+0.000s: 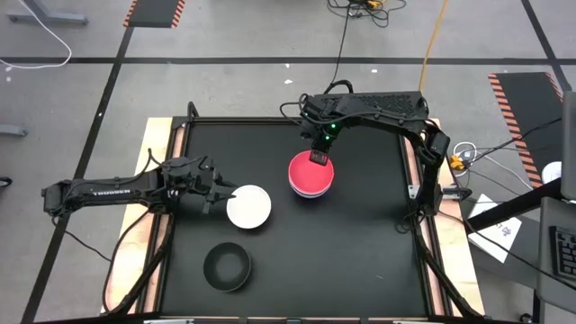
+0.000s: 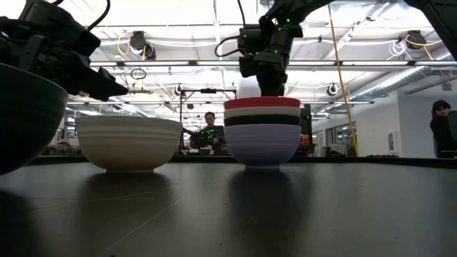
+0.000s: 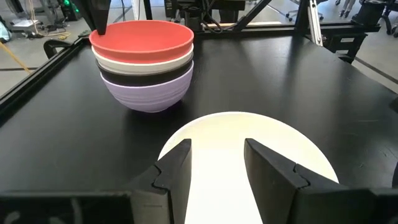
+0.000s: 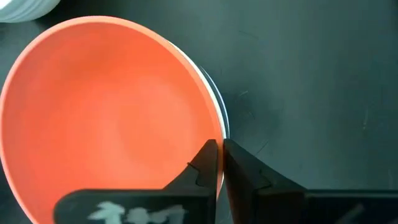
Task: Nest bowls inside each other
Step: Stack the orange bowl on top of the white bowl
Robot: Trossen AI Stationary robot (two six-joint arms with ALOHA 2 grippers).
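Note:
Four bowls stand nested at the table's middle: lavender (image 2: 262, 146) at the bottom, then black (image 2: 262, 121), white (image 2: 262, 112) and red (image 1: 310, 173) on top. My right gripper (image 4: 221, 155) is shut at the red bowl's far rim. A lone white bowl (image 1: 249, 206) rests on its base to the left of the stack. My left gripper (image 3: 216, 163) hovers open just above this bowl's left rim and touches nothing. Another black bowl (image 1: 227, 267) stands near the front edge. My right gripper pinches the red bowl's rim (image 4: 219, 134) at the bowl's far side, one finger inside the bowl and one outside. The fingers come steeply down from above. The red bowl sits level in the stack, which stands on the table.
A raised frame (image 1: 171, 180) borders the black tabletop. Bare tabletop lies right of the stack and at the front right. People (image 2: 208, 128) show in the room beyond the table.

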